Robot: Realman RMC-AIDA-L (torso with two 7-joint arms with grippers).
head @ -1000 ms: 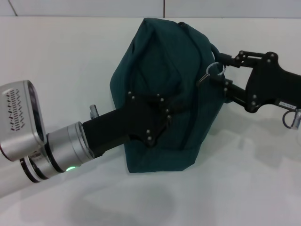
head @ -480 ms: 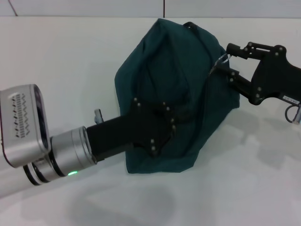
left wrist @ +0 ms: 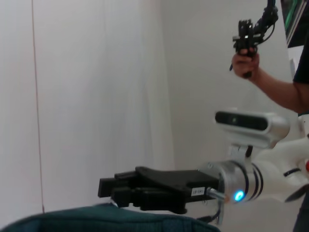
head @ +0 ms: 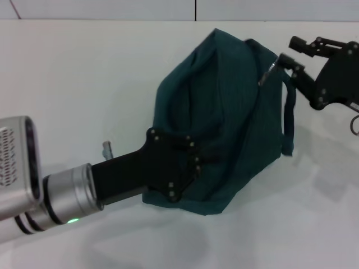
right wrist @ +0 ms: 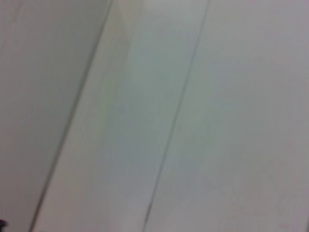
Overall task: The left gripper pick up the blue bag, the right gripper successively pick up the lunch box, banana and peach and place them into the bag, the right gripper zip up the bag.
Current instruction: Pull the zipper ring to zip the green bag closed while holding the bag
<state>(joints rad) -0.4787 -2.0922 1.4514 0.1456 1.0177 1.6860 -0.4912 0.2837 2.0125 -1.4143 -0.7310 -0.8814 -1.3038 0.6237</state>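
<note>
Looks like a robot lab/test room. Bare white worktop and plain white walls; a person's hand holds a controller beyond the robot's arm.

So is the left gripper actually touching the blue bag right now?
Touching. In the head view the left gripper is pressed into the near side of the blue bag, with the fabric bunched against it and no gap visible.

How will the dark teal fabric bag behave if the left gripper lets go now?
The dark teal fabric bag looks floppy: creased, sagging sides, so it would probably slump. The left gripper is pressed into its lower side; the right gripper is at the zipper end, its fingers open.
</note>
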